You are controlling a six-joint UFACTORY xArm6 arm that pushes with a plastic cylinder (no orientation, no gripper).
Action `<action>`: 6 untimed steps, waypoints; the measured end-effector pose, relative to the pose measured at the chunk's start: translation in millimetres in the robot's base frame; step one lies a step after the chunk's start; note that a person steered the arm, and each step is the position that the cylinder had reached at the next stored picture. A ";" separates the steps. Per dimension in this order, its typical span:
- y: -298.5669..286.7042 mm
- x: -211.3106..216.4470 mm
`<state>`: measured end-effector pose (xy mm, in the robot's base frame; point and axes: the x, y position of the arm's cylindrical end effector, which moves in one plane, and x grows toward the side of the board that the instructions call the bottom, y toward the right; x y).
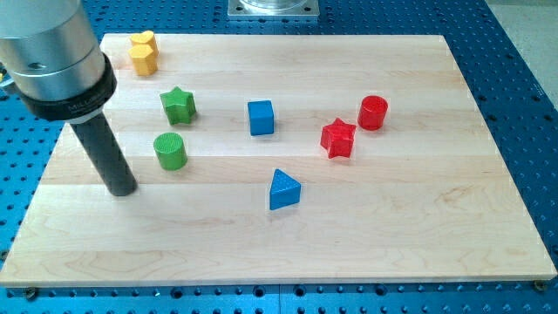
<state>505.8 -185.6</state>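
My tip [123, 189] rests on the wooden board [392, 227] at the view's left, touching no block. Nearest to it is the green cylinder [170, 150], a short way up and to the right. Above that cylinder sits the green star [178, 105]. A yellow block [143, 52] stands near the board's top left corner. The blue cube [261, 117] is near the middle, and the blue triangle [283, 189] lies below it. On the right, the red star [338, 138] sits just left of and below the red cylinder [373, 112].
The board lies on a blue perforated table [514, 61]. The arm's grey metal body [52, 52] fills the view's top left corner. A grey metal mount [274, 8] shows at the top edge.
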 end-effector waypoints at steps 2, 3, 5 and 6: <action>58.8 -27.7; 58.8 19.6; 177.9 73.0; 206.8 60.4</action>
<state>566.3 21.2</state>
